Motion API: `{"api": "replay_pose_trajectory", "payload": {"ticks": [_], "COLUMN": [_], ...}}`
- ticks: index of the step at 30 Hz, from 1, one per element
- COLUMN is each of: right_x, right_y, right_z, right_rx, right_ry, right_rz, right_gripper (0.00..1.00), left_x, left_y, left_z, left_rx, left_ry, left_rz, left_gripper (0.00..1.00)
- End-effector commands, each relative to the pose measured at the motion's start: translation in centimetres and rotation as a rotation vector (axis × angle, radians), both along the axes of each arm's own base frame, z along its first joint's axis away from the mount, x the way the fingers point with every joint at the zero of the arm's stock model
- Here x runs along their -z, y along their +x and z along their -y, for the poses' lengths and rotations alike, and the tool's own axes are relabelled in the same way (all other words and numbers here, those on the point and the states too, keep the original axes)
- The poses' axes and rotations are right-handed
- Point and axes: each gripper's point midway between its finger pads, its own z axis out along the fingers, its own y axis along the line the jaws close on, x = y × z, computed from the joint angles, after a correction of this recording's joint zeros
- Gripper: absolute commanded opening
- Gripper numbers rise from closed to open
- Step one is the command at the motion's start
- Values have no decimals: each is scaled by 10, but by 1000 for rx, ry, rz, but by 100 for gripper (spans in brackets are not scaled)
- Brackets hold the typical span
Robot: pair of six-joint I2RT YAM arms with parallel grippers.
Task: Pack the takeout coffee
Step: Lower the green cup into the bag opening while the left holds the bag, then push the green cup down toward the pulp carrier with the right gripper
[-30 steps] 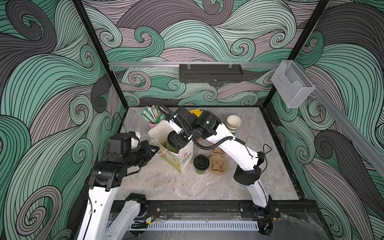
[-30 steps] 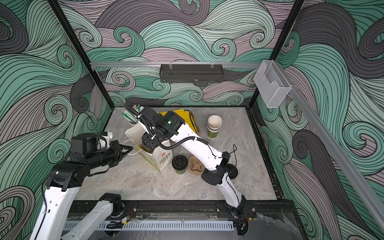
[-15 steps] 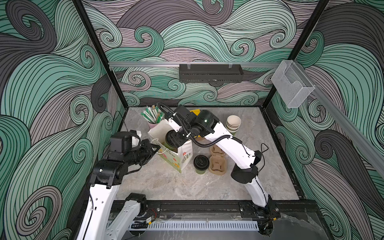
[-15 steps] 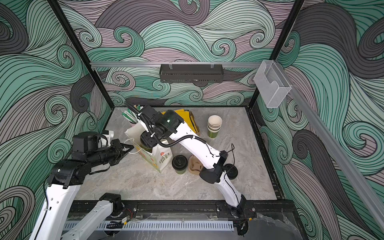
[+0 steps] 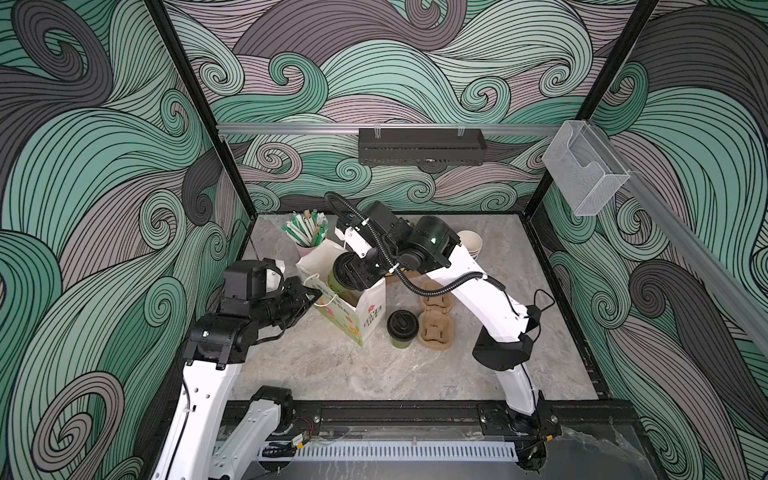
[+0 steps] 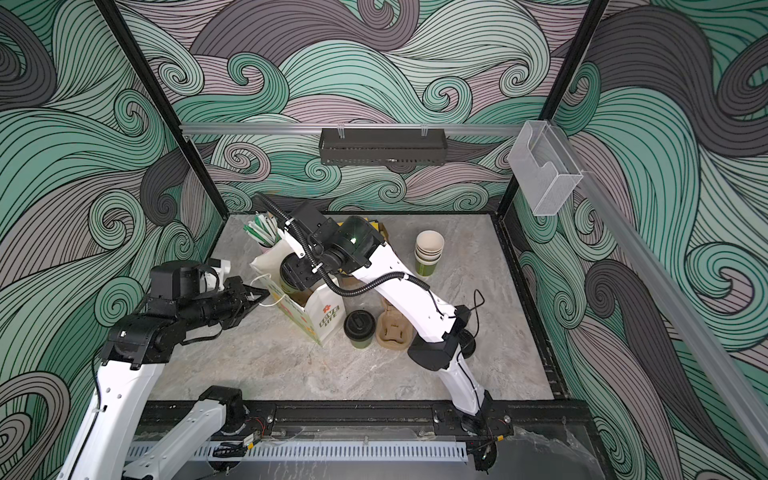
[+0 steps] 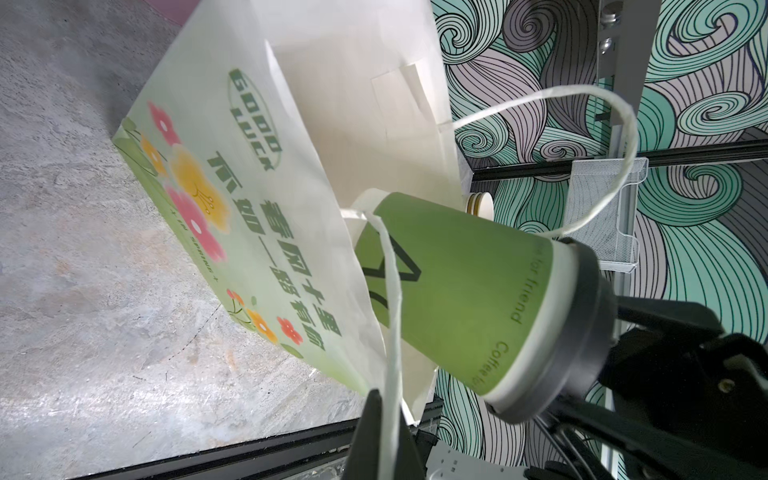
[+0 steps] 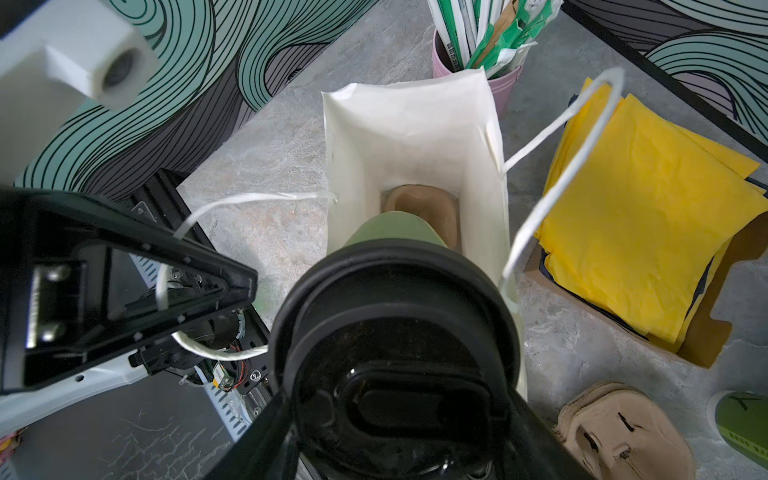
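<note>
Left of centre on the worktop (image 5: 332, 374), toward its back-left corner, the paper bag (image 5: 368, 313) stands with its mouth open, and everything turns on that mouth. The takeout coffee (image 7: 457, 299) hangs right over it, tilted, with its base dipping just inside the opening and its black lid (image 8: 395, 332) angled up toward the right arm. The long axis runs slantwise into the bag, aimed at the pulp carrier (image 8: 419, 208) on the bag floor. The right arm is clearly the nearer one. The right claw (image 5: 353, 276) has its jaws spread wide around the lid and is gripping the cup there. The left claw (image 5: 309, 295), at the bag's left side, is clenched tight on the white cord handle (image 7: 392, 332), pinning that side. A second lidded cup (image 5: 402, 326) waits just right of the bag.
</note>
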Motion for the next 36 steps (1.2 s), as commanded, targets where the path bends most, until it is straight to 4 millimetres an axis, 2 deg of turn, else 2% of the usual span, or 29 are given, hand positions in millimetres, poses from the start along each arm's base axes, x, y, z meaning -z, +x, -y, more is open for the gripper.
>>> {"api": "replay_pose_trajectory", "payload": {"ticks": [1, 10, 18, 33, 36], "right_x": [23, 57, 78, 78, 82], "right_y": [12, 23, 15, -6, -5], "right_z": [-7, -5, 4, 16, 19], "right_rx": [2, 18, 12, 15, 24], "right_ry": [-51, -157, -224, -246, -264], "right_rz": [1, 3, -71, -165, -166], "right_gripper": [60, 59, 59, 59, 59], "left_x": [-9, -10, -12, -7, -7], "left_y": [2, 1, 1, -4, -5], "left_z": [1, 1, 1, 7, 8], "left_rx": [15, 18, 22, 39, 43], "left_ry": [4, 6, 3, -28, -30], "left_rz": [42, 41, 47, 19, 16], "left_gripper": [0, 0, 0, 0, 0]}}
